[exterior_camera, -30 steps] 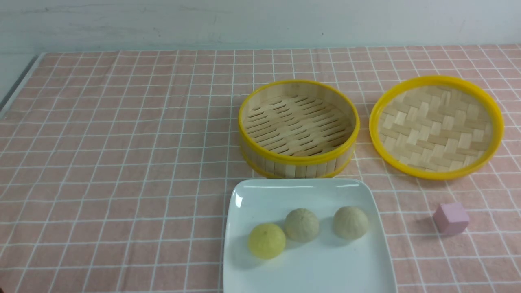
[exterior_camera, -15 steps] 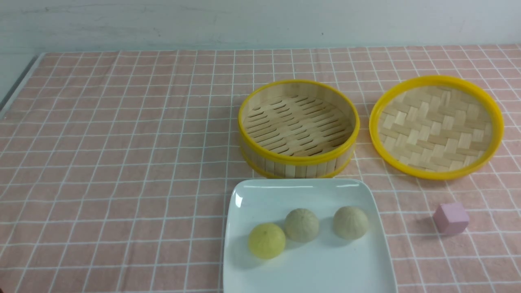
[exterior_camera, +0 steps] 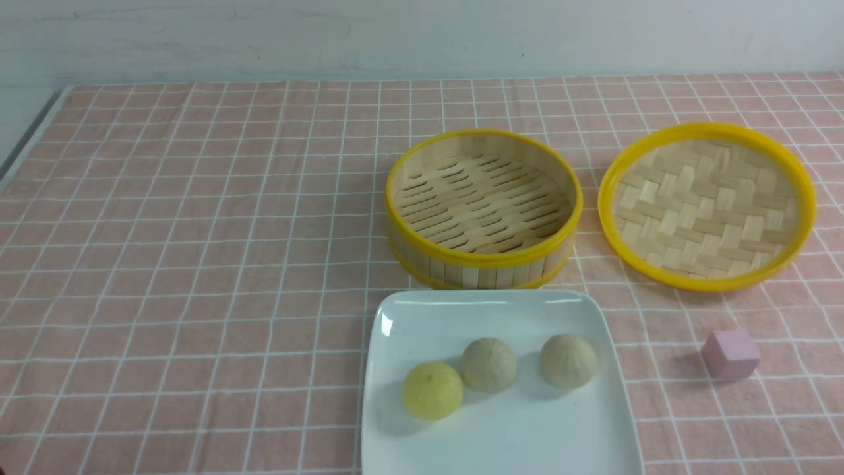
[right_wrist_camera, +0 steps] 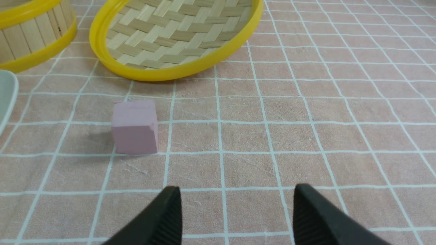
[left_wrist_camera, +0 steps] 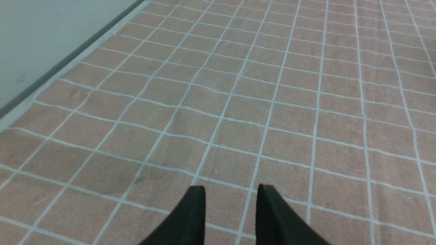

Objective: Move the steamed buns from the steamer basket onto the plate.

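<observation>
On the white plate (exterior_camera: pixel 508 442) near the front edge sit three steamed buns: a yellow one (exterior_camera: pixel 432 390) and two beige ones (exterior_camera: pixel 488 364) (exterior_camera: pixel 568 360). Behind the plate stands the steamer basket (exterior_camera: pixel 483 264), with nothing inside it. Neither arm shows in the front view. My left gripper (left_wrist_camera: pixel 231 190) hovers open over bare cloth, with only cloth between its fingers. My right gripper (right_wrist_camera: pixel 236 192) is open wide over the cloth, short of the pink cube (right_wrist_camera: pixel 135 126), and holds nothing.
A shallow yellow-rimmed woven tray (exterior_camera: pixel 707 206) lies to the right of the basket. A pink cube (exterior_camera: pixel 730 354) sits on the cloth right of the plate. The pink checked tablecloth (exterior_camera: pixel 198 264) ends at a grey edge (left_wrist_camera: pixel 68 64) on the left.
</observation>
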